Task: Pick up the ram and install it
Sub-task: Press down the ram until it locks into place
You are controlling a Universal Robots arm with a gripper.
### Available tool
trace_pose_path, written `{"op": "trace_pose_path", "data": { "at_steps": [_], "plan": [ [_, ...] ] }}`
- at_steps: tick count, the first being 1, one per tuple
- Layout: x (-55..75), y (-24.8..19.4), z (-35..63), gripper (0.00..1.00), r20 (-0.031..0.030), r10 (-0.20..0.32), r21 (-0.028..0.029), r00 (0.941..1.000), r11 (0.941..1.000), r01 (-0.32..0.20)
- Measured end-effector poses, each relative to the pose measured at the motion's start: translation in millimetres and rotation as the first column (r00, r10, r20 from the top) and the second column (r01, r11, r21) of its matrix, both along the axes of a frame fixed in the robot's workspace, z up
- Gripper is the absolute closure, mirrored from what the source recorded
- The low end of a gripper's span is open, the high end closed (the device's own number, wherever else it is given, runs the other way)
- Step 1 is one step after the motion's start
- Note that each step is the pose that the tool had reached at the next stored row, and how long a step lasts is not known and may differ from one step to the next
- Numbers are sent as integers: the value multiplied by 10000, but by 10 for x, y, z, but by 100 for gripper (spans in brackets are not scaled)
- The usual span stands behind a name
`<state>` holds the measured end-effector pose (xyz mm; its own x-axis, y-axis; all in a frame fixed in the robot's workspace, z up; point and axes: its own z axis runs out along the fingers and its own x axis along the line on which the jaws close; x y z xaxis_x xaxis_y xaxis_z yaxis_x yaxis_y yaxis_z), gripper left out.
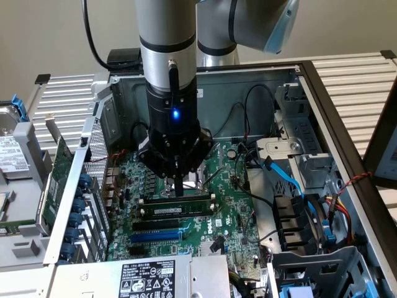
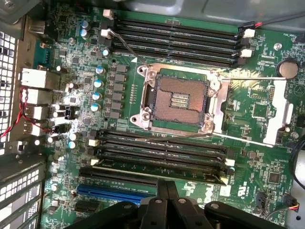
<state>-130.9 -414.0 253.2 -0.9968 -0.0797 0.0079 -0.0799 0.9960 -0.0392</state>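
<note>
Closed gripper point(image 2: 167, 191) is seen held just above the ram point(image 1: 180, 208), seated lengthwise in its slot.

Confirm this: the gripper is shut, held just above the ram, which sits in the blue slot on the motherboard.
Not the blue slot. The exterior view shows the gripper shut, its tip just above the ram, which sits in one of the long black slots beside the CPU socket. The blue slot lies further off, with nothing in it.
</note>
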Motion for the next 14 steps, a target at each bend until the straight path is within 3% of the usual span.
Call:
{"op": "trace_pose_path", "data": {
  "at_steps": [3, 10, 14],
  "plan": [
    [0, 0, 0, 89, 33, -319, -24, 9995, 9995, 319],
    [0, 0, 0, 89, 172, -1022, -44, 9946, 9947, 1023],
    [0, 0, 0, 89, 177, -1085, -44, 9939, 9941, 1086]
  ]
}}
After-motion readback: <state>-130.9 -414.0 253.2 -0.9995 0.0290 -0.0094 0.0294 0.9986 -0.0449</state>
